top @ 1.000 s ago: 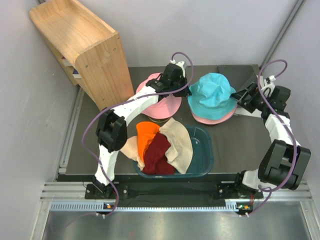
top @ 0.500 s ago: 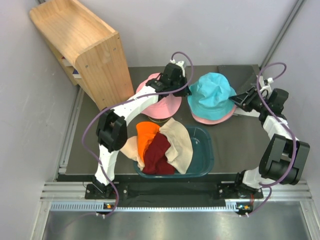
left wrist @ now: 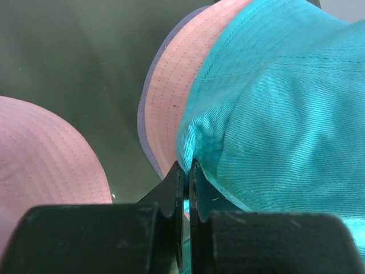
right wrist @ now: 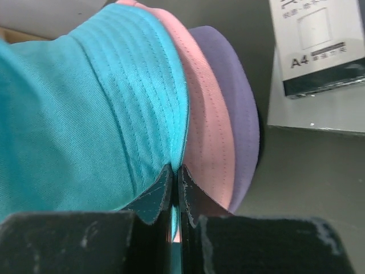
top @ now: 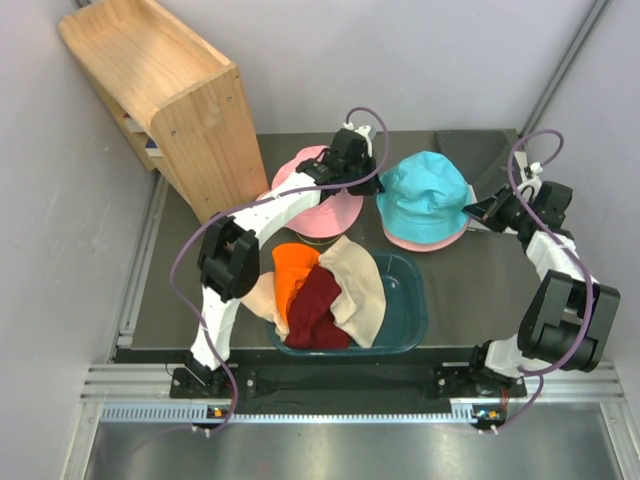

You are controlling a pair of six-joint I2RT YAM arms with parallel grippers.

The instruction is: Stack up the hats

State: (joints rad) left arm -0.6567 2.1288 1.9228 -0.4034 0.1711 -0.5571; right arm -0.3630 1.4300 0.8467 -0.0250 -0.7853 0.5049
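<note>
Pinching the teal hat by both brim edges, on top of a started pile

Holding the teal hat [top: 425, 192] at opposite sides, both arms reach past the tub [top: 408, 318] to the pile beyond its far right corner. The left gripper [left wrist: 186, 171] is clamped tight on the brim edge nearer the tub's far left. The right gripper [right wrist: 175, 174] is closed on the opposite edge, with a sliver of teal fabric between its jaws.

My reading is that the task is under halfway. The teal hat lies on a peach hat [right wrist: 208, 131], which lies on a lavender hat [right wrist: 242, 103], so three are stacked. The teal one looks roughly centred, though both pinches are yet to let go. A pink hat [top: 318, 205] sits alone beyond the tub's far left corner, partly under the left arm. Inside the tub, an orange hat [top: 293, 272], a maroon hat [top: 315, 305] and a beige hat [top: 357, 285] are heaped together, with a paler fold at the tub's left rim that may be another.

The lower brims stick out past the teal one on the side toward the tub, so the pile's edges are uneven. Bare table [top: 480, 290] lies right of the tub, giving the right arm room to draw back. A white box [right wrist: 316, 45] lies just beyond the pile. The wooden shelf [top: 150, 80] stands far left of the tub, close to the left arm's elbow.
</note>
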